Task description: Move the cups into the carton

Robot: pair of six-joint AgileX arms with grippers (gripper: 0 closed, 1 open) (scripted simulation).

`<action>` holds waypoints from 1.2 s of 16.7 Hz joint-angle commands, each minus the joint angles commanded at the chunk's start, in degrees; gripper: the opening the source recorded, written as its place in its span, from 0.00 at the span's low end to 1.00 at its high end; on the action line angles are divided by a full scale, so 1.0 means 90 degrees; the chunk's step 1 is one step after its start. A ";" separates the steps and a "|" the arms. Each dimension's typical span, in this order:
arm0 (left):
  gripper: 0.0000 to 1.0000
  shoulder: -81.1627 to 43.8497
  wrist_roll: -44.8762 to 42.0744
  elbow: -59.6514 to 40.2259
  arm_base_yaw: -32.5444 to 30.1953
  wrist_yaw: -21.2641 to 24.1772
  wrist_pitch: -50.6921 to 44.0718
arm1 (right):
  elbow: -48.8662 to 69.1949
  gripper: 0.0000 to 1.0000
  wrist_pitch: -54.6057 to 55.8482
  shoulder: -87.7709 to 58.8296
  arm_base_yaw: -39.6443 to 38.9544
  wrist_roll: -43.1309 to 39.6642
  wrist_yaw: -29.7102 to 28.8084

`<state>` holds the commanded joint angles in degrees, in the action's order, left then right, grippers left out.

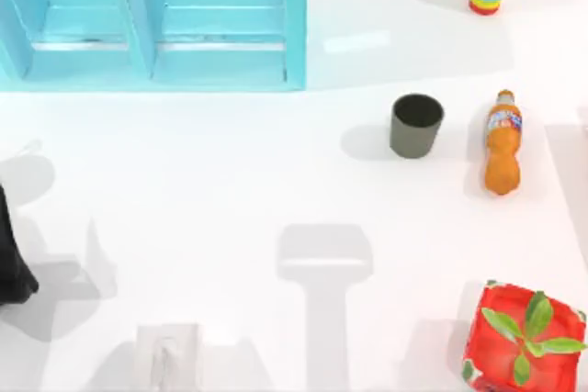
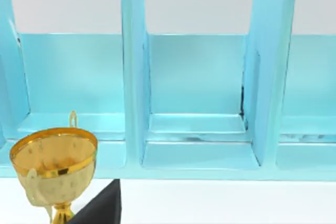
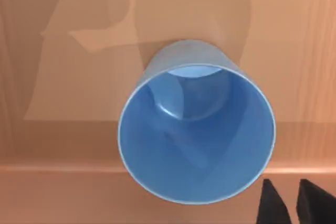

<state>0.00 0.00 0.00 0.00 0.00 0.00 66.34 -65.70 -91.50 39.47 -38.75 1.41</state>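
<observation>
Closest to the lens, the blue cup [image 3: 197, 129] sits over a brown surface [image 3: 52, 129] that you can probably take for the carton, with the right gripper [image 3: 293, 205] just beside its rim; whether it grips you cannot tell. The olive-grey cup [image 1: 416, 124] is yours to move yet, upright on the table [image 1: 230, 190] right of centre, near the lying orange bottle [image 1: 503, 141]. From above you get that cup, whereas the left wrist view offers a teal shelf [image 2: 199, 129], a gold trophy [image 2: 52, 161] and the parked left gripper [image 2: 102, 208], its opening unreadable.

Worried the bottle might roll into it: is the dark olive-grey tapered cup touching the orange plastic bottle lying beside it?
Apart. The top view shows bare white table between the olive-grey cup and the orange bottle.
</observation>
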 joint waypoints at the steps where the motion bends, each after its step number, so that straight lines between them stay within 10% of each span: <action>1: 1.00 0.0000 0.0000 0.0000 0.0000 0.0000 0.0000 | 0.0000 0.45 0.0000 0.0000 0.0000 0.0000 0.0000; 8: 1.00 0.0000 0.0000 0.0000 0.0000 0.0000 0.0000 | 0.0000 0.98 0.0000 0.0000 0.0000 0.0000 0.0000; 20: 1.00 0.0000 0.0000 0.0000 0.0000 0.0000 0.0000 | 0.0258 1.00 -0.0252 -0.0009 0.0016 -0.0028 -0.0001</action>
<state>0.00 0.00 0.00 0.00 0.00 0.00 68.67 -67.98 -91.58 39.61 -39.00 1.41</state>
